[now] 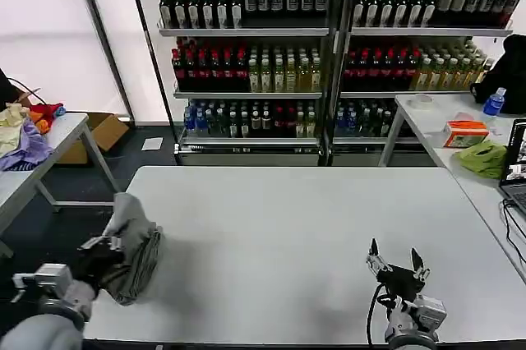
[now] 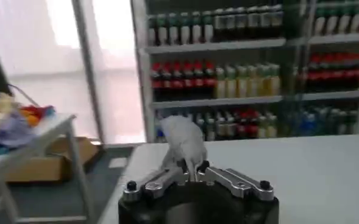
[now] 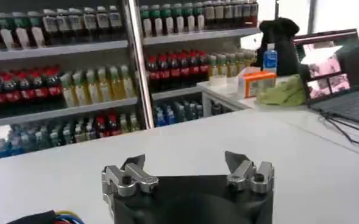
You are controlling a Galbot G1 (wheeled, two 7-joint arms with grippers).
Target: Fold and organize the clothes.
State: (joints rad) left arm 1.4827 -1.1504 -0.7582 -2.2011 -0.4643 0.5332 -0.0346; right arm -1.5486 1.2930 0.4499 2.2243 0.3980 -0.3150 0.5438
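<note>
Grey T-shirt (image 1: 131,243), folded, sits at the white surface's (image 1: 271,235) eight o'clock edge, apparently pinched in the left tool (image 1: 105,253). Right tool (image 1: 396,266), at five o'clock, gapes empty. Folding seems mostly done.

Soft, matt grey cloth T-shirt (image 1: 136,243) lies folded on the smooth, matt white table (image 1: 271,235).

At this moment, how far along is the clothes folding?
The T-shirt already looks folded. In hand: the left hand is shut on a folded grey T-shirt at the white table's left edge. The right hand hovers open above the table's near right. Placing the T-shirt remains.
</note>
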